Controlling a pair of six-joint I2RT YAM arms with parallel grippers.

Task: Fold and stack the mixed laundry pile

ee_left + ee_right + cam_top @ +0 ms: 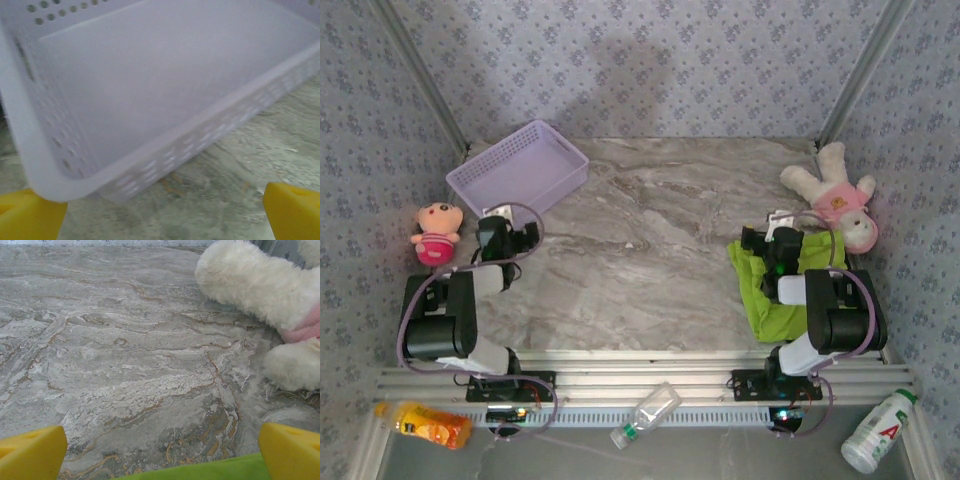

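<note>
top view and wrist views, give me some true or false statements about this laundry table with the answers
1. The lavender basket holds a folded shirt. False: it holds nothing.
2. The lime-green T-shirt lies under the right arm. True.
3. Both claws are shut. False: the left claw and the right claw are open and hold nothing.
4. The white plush toy lies at the table's right side, beside the shirt. True.
5. The clear plastic bottle stands upright. False: it lies on its side.
</note>
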